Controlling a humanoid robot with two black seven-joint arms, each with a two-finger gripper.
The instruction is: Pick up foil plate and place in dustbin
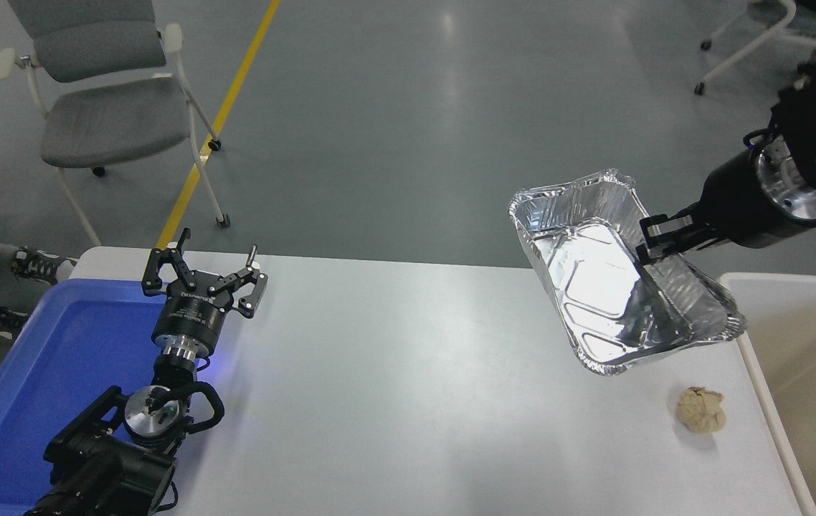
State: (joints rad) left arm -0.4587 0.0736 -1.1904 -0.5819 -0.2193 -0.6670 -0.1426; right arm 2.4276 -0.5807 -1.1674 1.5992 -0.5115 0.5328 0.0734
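The foil plate (594,287) hangs tilted in the air above the desk's (408,401) right end, clenched at its right wall by the right end effector (655,240); the dustbin (802,344) sits just beside — the left end effector (204,276) rests spread apart by the blue tray (35,373).

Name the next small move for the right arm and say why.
Probably carry the foil plate further right, over the dustbin, before letting go. The right gripper holds the plate by its wall, lifted and tilted above the table's right end; only the plate's right corner reaches the bin's white rim.
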